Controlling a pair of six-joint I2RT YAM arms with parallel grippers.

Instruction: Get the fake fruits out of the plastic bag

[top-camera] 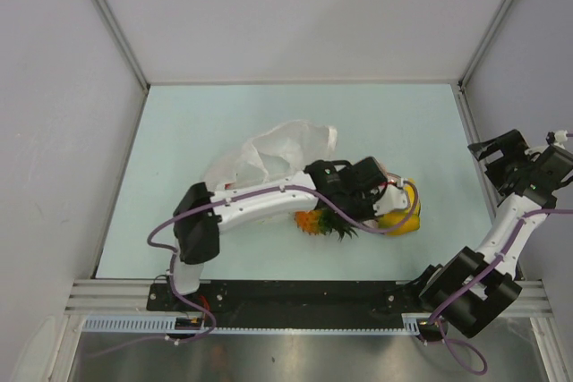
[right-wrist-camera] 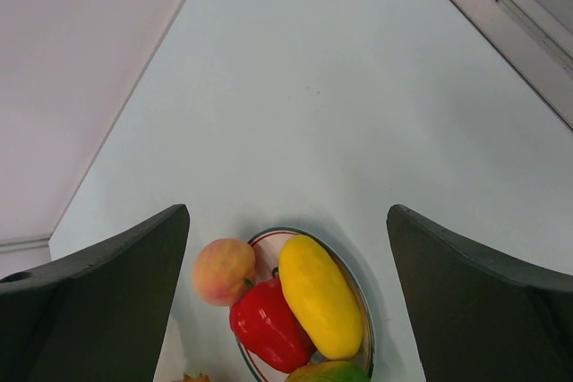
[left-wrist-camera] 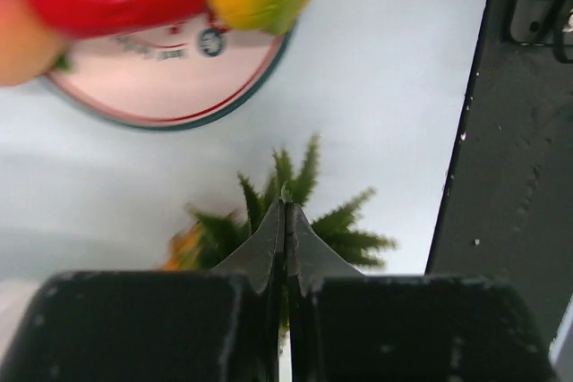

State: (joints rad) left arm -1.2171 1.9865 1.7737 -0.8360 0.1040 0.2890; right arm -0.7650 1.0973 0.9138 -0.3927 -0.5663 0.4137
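The top view mostly hides the plate (right-wrist-camera: 266, 255) under the left arm (top-camera: 260, 203), but the right wrist view shows a peach (right-wrist-camera: 222, 270), shiny red bell pepper (right-wrist-camera: 264, 324) and yellow lemon (right-wrist-camera: 318, 292) on it, just ahead of the wide-open, empty right pincer (right-wrist-camera: 286, 212), while the left pincer (left-wrist-camera: 285, 207) is shut tight at the orange pineapple (left-wrist-camera: 345, 221)'s green leaves, the crinkly white plastic bag (top-camera: 269, 154) behind it.

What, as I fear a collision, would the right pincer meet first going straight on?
Likely the yellow fruit on the plate, seen between the open right pincer's fingers; depth is unclear, so perhaps the table first.
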